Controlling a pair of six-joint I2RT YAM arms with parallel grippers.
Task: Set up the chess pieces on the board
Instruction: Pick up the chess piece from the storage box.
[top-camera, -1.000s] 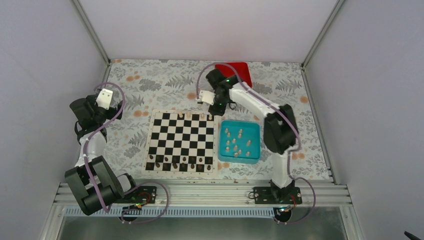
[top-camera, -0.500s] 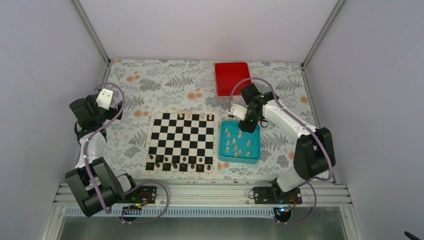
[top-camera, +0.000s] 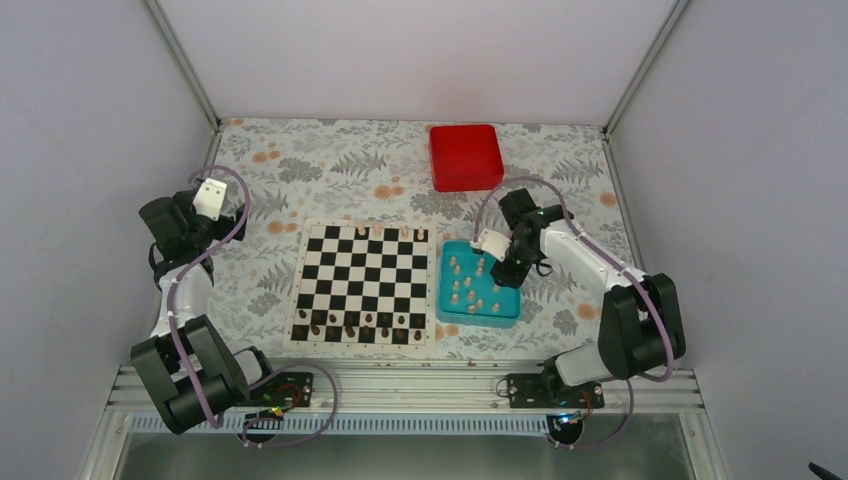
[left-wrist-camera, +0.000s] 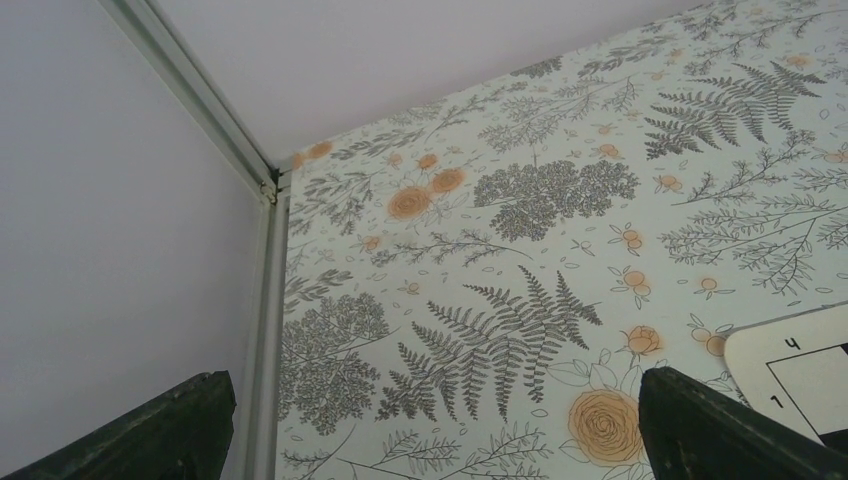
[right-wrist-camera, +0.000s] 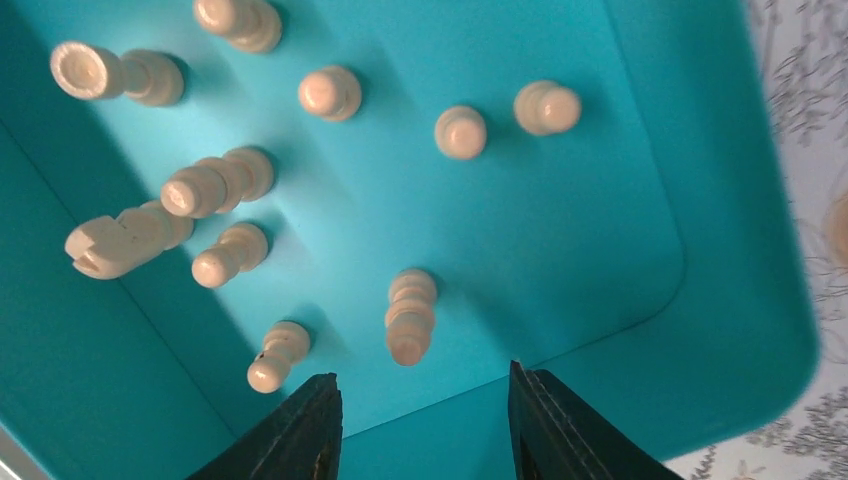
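Some chess pieces (right-wrist-camera: 410, 325) lie in the tray (right-wrist-camera: 600, 200) under our half-open, empty right end effector (right-wrist-camera: 425, 398), others on the board (top-camera: 365, 285).

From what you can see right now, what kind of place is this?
Most likely a robot test booth in a lab, not a home. Two robot arms are bolted to a metal rail, plain pale walls close in the table, and a chessboard and tray lie on it.
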